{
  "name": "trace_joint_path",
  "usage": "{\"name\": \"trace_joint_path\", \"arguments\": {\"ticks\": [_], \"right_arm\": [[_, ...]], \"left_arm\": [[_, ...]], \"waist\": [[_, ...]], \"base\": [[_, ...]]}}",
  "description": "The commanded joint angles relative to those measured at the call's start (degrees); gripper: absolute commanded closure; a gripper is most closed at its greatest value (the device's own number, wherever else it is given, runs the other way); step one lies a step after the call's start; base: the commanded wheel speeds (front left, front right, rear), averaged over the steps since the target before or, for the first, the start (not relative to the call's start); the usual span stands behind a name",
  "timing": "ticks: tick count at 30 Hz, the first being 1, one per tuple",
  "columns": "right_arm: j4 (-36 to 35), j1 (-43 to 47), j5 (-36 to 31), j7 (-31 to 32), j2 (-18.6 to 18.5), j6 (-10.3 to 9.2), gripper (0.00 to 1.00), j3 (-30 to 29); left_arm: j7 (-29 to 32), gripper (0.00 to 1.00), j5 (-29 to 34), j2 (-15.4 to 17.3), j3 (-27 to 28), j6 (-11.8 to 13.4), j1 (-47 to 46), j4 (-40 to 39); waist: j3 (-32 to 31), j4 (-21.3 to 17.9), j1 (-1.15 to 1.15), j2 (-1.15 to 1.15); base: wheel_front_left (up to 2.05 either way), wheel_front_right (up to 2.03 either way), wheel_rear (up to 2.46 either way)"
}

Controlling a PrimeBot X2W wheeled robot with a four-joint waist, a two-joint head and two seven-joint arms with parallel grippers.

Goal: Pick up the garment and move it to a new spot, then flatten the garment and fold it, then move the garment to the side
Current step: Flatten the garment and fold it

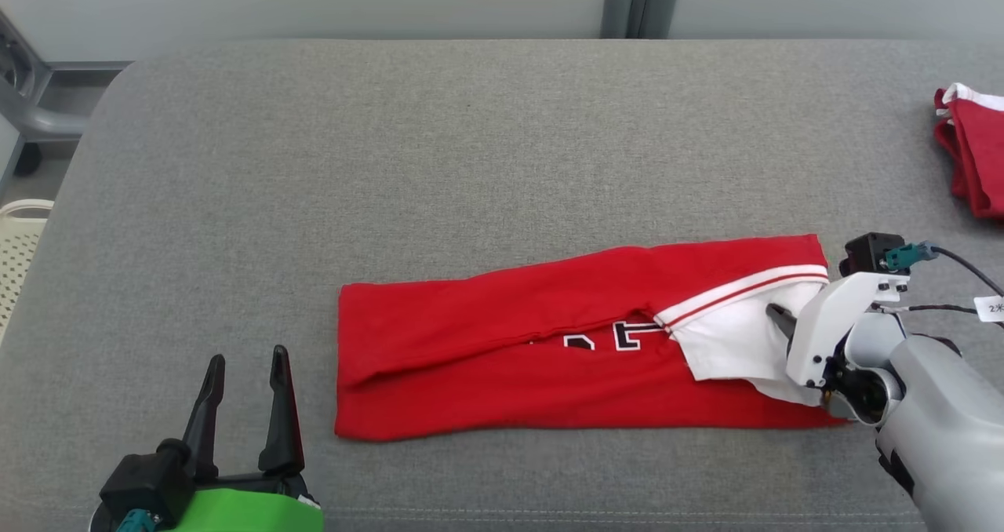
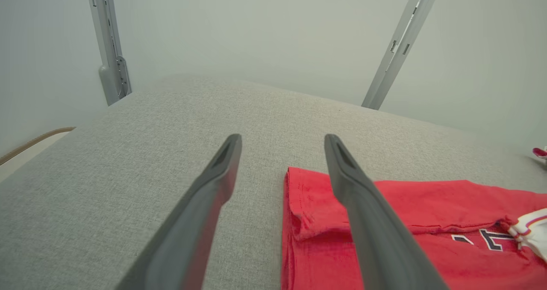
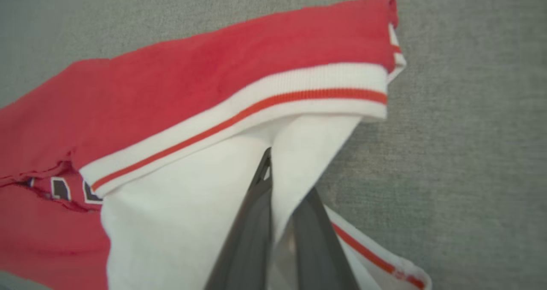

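Item: garment (image 1: 549,351), a red jersey with a striped white rib band and black-and-white lettering. It is lying on the grey padded table (image 1: 471,163) as a long band, folded lengthwise, in the near right part of the head view, and its long edges are running left to right. The band shape suggests that flattening and the lengthwise folds are done and that a cross-fold is still to come. Fitting: right gripper (image 3: 269,166), which is closing its two dark fingers tight on the white panel (image 3: 179,221) at the band's right end, just below the striped rib. The cloth is rising into a small ridge at the pinch. This hold is probably being taken so that the whole band can be pulled to the right. Fitting: left gripper (image 1: 247,357), which is standing with its jaws wide apart and gripping nothing. It is waiting near the band's left end, apart from the cloth, likely to pin or take that end when it is needed. Adjacent item: second red garment (image 1: 973,155), white-trimmed, which is resting at the table's far right edge, well apart from the band. It may be marking the side spot for finished pieces.
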Motion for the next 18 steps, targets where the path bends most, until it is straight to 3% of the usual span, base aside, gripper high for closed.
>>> {"name": "trace_joint_path", "arguments": {"ticks": [1, 12, 18], "right_arm": [[0.23, -0.88, 0.20, -0.34, -1.48, -0.23, 1.00, -0.19], [-1.73, -4.18, 1.56, 0.21, -8.67, -0.18, 1.00, -1.46], [-3.22, -5.89, 0.66, 0.86, -10.71, -0.17, 1.00, -1.97]], "left_arm": [[-0.22, 0.00, 0.41, 0.02, 0.17, -0.10, 0.04, -0.37], [-0.22, 0.00, 1.00, -0.24, 0.23, -0.09, -0.61, -1.41], [-0.22, 0.00, 1.16, -0.52, 0.45, -0.36, -1.28, -1.48]], "waist": [[-0.09, -0.99, 0.00, 0.00], [0.47, -6.03, 0.00, 0.00], [0.90, -8.57, 0.00, 0.00]], "base": [[0.00, 0.00, 0.00], [0.00, 0.00, 0.00], [0.00, 0.00, 0.00]]}}
